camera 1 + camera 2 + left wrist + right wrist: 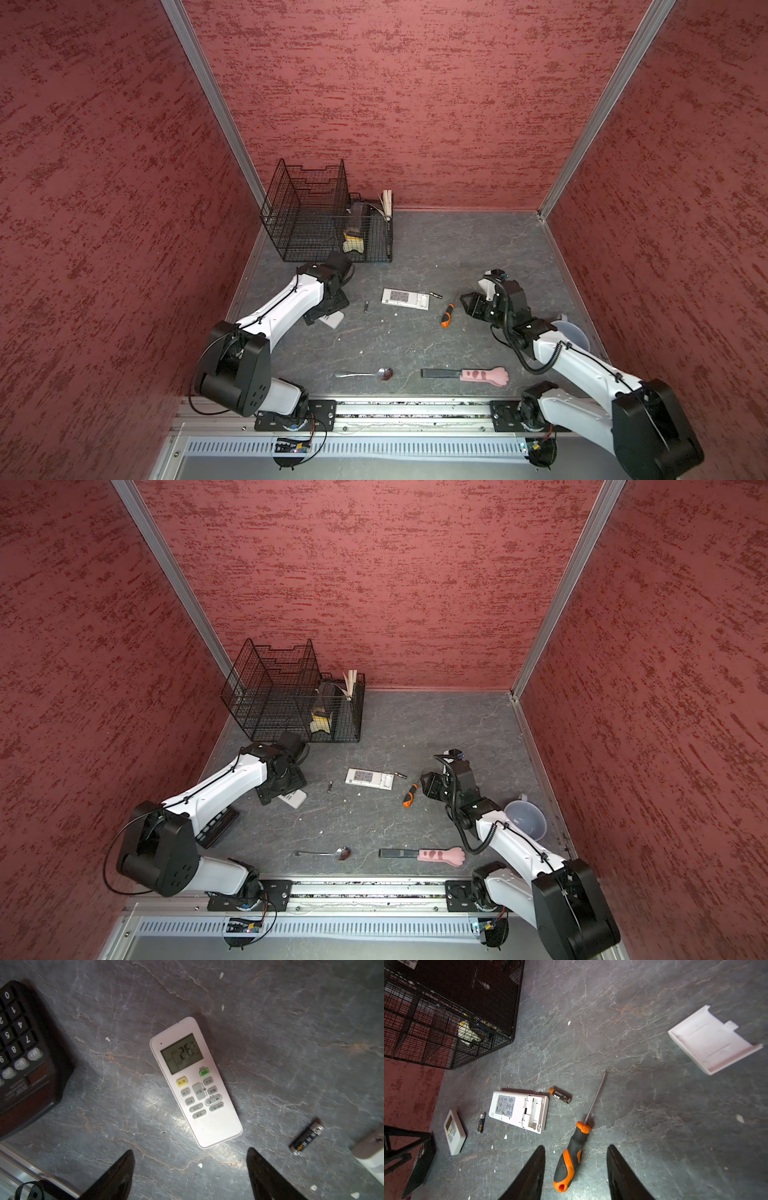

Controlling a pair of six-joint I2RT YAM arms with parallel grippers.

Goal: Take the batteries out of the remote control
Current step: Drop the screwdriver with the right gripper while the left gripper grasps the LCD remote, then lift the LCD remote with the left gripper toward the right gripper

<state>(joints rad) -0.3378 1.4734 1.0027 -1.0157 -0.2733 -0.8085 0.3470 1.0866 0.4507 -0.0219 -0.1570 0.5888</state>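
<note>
The left pincer [190, 1150] hangs apart, empty, over the air-conditioner remote [195, 1082]. The right pincer [576, 1146] stands apart above the screwdriver [571, 1159]. Two batteries [560, 1095] flank the opened remote control [519, 1110].

A white slab-shaped plastic remote control [405, 298] is laid mid-table on the grey stone-patterned tabletop [457, 249]. A slim black cylindrical battery [435, 296] is set just right of it, and a second slim black battery [366, 306] near its left. An orange-and-black-handled screwdriver [448, 313] is placed further right. A black wire basket [282, 212] is stood far left. A steel spoon [384, 372] is laid near, with a pink-and-black paw-shaped tool [469, 375] to its right.
</note>
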